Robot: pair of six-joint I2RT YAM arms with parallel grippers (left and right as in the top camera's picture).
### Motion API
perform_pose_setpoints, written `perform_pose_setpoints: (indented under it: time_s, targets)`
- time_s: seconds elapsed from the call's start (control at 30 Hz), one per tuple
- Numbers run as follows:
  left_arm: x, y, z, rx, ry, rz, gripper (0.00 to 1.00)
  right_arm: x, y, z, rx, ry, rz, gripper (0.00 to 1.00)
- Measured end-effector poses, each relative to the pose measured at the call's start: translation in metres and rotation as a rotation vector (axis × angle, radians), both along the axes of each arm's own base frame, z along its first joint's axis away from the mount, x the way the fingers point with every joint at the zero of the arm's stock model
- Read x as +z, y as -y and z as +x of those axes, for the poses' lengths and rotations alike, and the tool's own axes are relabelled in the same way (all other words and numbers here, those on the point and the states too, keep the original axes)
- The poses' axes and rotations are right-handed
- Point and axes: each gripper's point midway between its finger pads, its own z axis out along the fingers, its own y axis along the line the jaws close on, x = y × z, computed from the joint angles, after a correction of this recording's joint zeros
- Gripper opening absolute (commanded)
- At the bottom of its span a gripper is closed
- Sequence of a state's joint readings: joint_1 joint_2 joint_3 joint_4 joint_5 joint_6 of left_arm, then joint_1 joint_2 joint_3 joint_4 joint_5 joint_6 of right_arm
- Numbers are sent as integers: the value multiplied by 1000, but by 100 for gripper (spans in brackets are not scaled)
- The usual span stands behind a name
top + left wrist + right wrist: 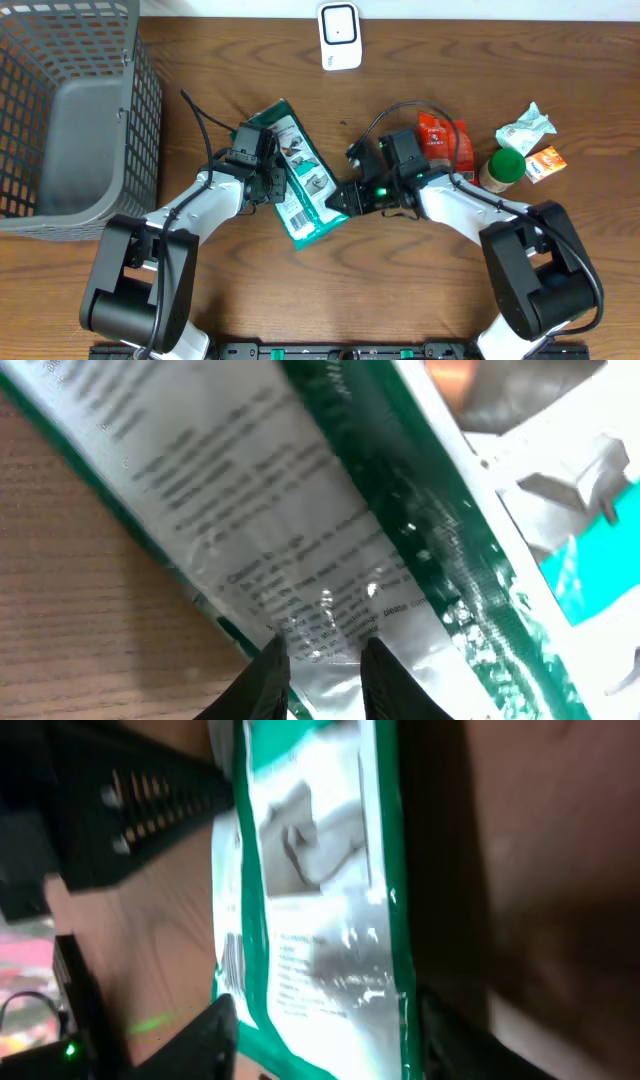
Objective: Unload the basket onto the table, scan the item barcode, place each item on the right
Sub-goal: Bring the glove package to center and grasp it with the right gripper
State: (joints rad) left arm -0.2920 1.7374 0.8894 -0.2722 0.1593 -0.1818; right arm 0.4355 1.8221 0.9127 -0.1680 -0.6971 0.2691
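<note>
Fingers (268,682) of the left gripper (325,680) pinch the shiny edge of the green and white packet (305,180). The right gripper (320,1050) has its fingers (205,1045) apart, one on each side of the packet's end. I cannot tell if they squeeze it. The packet sits at the middle of the tabletop (330,290), between the two grippers. A white scanner (339,36) stands at the far edge. A grey basket (30,215) is at the left edge.

Green pouch (300,185) (white label) — grey basket (150,100).
</note>
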Motion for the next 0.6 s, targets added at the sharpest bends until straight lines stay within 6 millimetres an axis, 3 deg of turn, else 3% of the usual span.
perform_pose_setpoints:
  time_s: [0.07,0.2,0.37,0.47,0.6]
  targets:
    - [0,0,0,0,-1,0,26,-4,-6,-14,29,-30,-14,35]
    - [0,0,-2,0,-9,2,26,-11,-16,-42,84,-95,-41,39]
    - [-1,-1,-5,-1,-26,4,26,-12,-18,-60,91,-167,-64,69]
    - [-1,-1,-5,-1,-27,4,26,-2,-16,-53,71,-138,-46,83]
    - [-1,-1,-5,-1,-28,5,27,18,-7,-19,1,-18,-7,87]
